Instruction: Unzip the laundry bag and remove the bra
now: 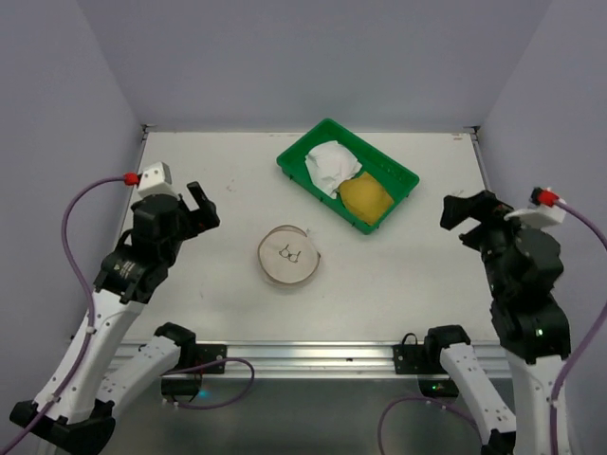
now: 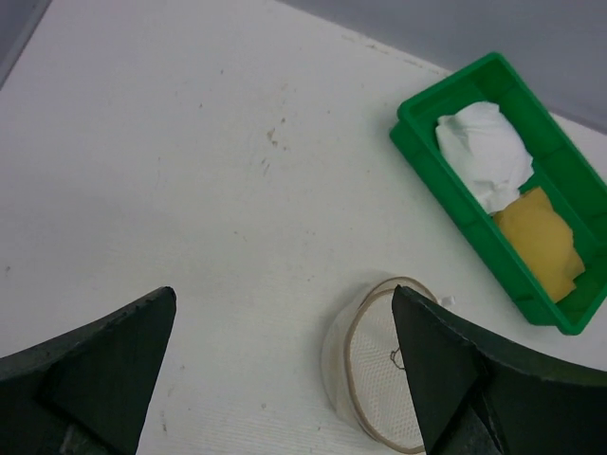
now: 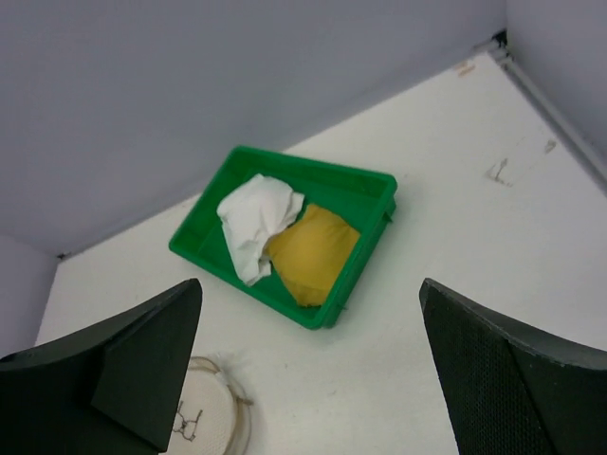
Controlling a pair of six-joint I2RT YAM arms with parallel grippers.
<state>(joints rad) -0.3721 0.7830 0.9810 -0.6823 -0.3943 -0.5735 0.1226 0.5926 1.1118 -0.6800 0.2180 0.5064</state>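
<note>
**Both Claws Open Above the Worktop, Bag Untouched**

My left claw (image 1: 201,203) hangs above the left side of the worktop (image 1: 218,171). Its two fingers are spread wide and there is nothing between them. My right claw (image 1: 459,220) is raised over the right side, also spread wide and holding nothing. Neither claw touches anything.

The laundry bag (image 1: 287,255) lies near the middle of the worktop, between my two arms and somewhat nearer the left one. It rests flat with its round face turned up, and the small black bra drawing shows on that face. From my left wrist I see the bag (image 2: 379,370) just past my right-hand finger, with its mesh side wall and tan rim visible. From my right wrist only part of it (image 3: 211,425) shows at the bottom edge. I cannot tell where the zipper sits or whether it is closed, and I cannot make out the bra through the mesh.

Behind the bag and to its right, well apart from it, a green tray (image 1: 302,142) sits at an angle. A crumpled white cloth (image 1: 329,166) and a yellow cloth (image 1: 366,199) lie side by side in it, touching.
</note>
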